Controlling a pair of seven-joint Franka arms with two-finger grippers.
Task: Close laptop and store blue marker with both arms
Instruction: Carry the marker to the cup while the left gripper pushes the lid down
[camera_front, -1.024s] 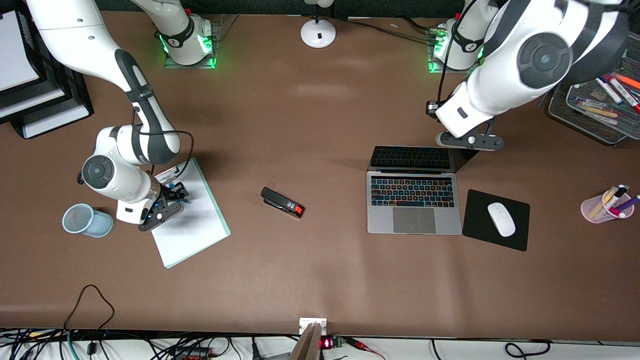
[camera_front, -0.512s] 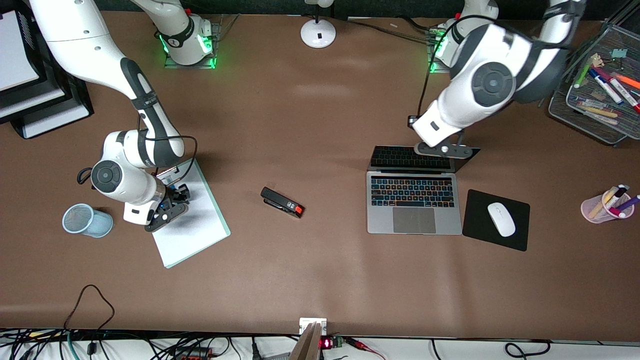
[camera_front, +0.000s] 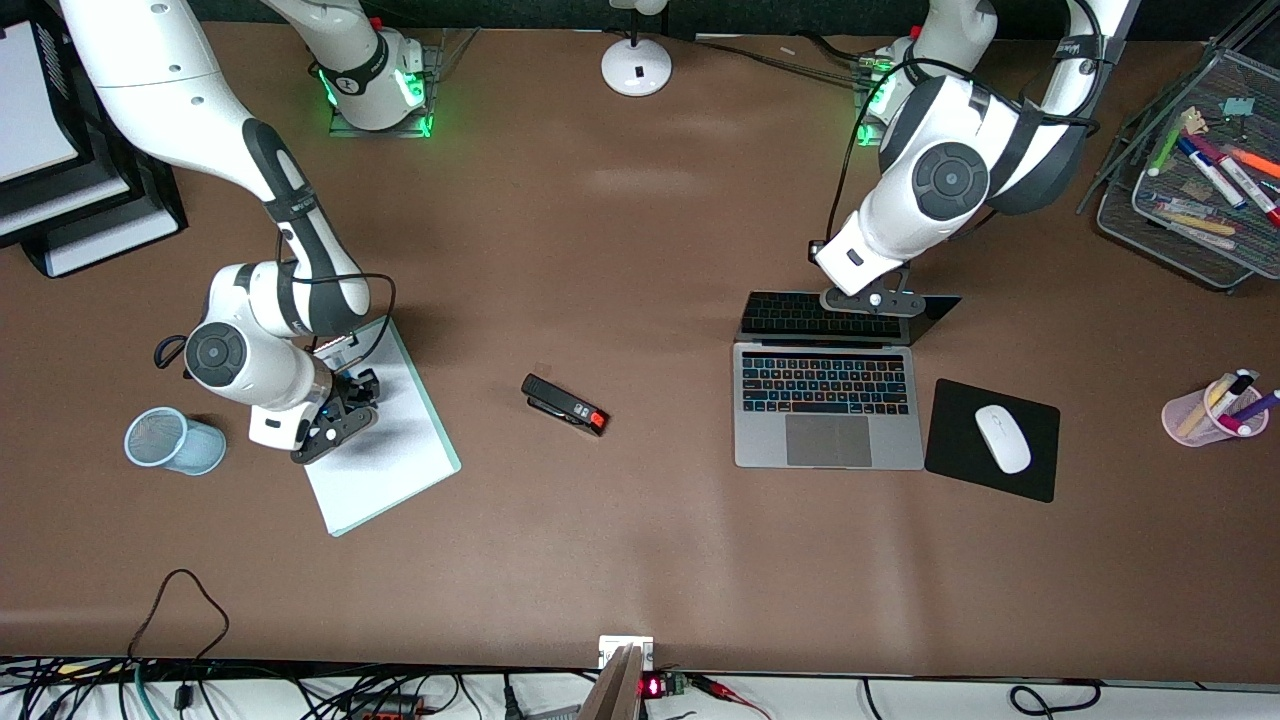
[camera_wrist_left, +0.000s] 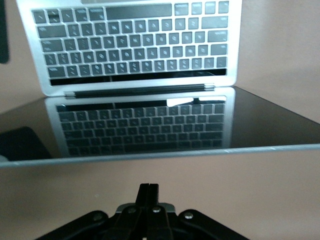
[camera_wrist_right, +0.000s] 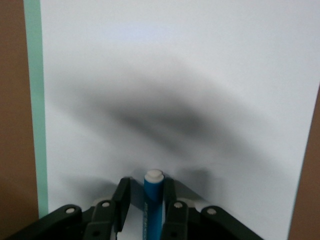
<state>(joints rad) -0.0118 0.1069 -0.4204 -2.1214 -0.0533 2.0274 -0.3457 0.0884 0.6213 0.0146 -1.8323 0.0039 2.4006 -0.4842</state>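
Black stapler (camera_front: 565, 405) lies at the laptop's (camera_front: 828, 405) 9 o'clock, mouse pad (camera_front: 992, 440) at its 3 o'clock. Laptop open; left gripper (camera_wrist_left: 148, 192), fingers pressed together and empty, hangs over the lid's top edge. Right gripper (camera_wrist_right: 145, 200) over white notepad (camera_front: 385, 430), closing on upright blue marker (camera_wrist_right: 152, 205).

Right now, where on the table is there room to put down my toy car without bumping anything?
The biggest bare stretch of table lies nearer the front camera than the stapler and laptop. There is also room between the stapler and the laptop. It is crowded around the notepad, where the right tool is closing on the blue marker, and by the mouse pad.
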